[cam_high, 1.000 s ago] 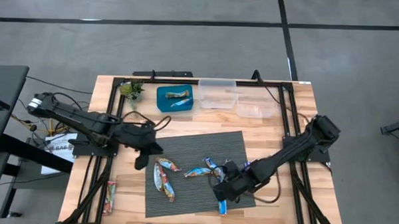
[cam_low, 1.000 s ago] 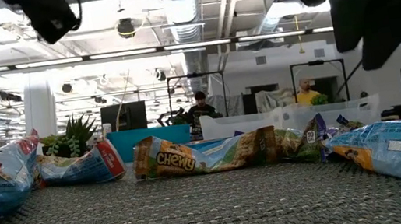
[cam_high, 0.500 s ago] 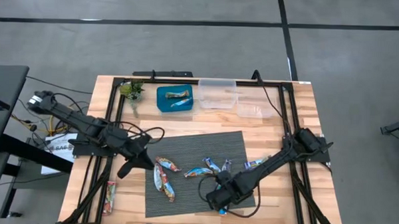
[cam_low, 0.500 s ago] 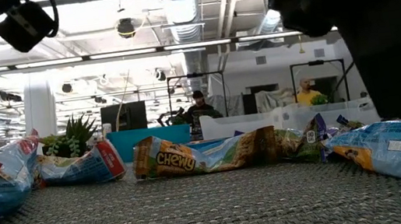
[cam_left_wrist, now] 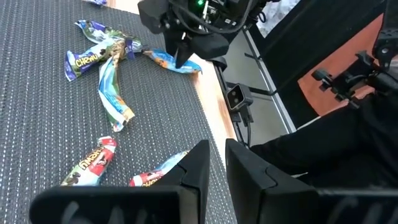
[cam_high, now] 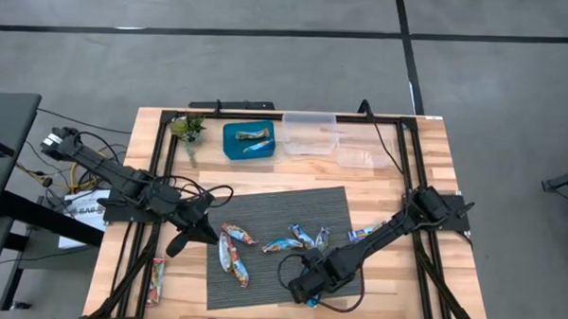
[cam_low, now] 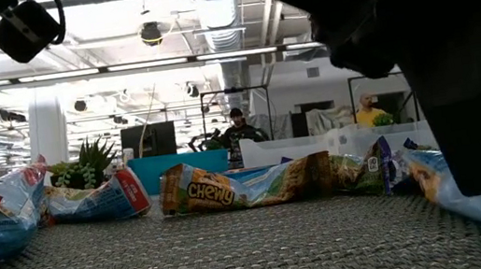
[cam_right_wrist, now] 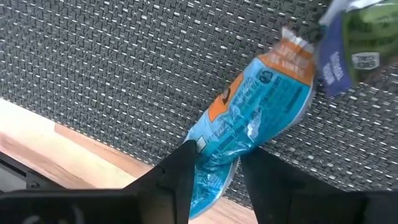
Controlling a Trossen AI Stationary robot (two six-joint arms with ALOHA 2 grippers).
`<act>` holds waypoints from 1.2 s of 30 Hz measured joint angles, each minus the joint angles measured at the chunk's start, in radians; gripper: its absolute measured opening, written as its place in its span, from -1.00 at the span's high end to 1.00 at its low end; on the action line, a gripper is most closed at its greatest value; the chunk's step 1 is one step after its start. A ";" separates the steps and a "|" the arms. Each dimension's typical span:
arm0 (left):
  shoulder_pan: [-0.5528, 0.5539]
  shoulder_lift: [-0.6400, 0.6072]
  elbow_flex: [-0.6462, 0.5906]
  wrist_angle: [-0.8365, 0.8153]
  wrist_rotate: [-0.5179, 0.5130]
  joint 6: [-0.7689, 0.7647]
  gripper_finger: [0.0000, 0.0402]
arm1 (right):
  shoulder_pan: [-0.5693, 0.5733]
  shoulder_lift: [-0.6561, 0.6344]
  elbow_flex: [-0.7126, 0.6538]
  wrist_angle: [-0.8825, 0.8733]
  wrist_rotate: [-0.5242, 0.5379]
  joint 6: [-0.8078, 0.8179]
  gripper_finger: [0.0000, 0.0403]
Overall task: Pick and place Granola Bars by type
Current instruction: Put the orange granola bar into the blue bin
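Note:
Several granola bars lie flat on the grey mat: reddish ones at the left, a green Chewy one and blue ones in the middle. A blue-and-orange bar lies at the mat's near edge. My right gripper is open and low over it, pointing steeply down, one finger on each side of the bar's near end. My left gripper hangs above the mat's left edge, shut, with nothing between its fingers. My right gripper comes from above, and its open fingers stand across the blue-and-orange bar's near end. The bar lies flat on the mat, that end at the mat's edge. Whether the fingers touch the wrapper, I cannot tell.
A blue tray holding two bars stands at the back, with two clear containers to its right and a small plant to its left. One reddish bar lies on the bare wood at the near left.
My right gripper has sunk and gone toward the table's near edge until it stands over the blue-and-orange bar, which has not moved. My left gripper has drawn back from the mat toward the table's left and near edge, tipping up toward level.

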 joint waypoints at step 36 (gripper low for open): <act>0.118 0.000 0.000 0.098 -0.325 -0.398 0.02 | -0.307 -0.019 0.460 0.002 0.211 -0.749 1.00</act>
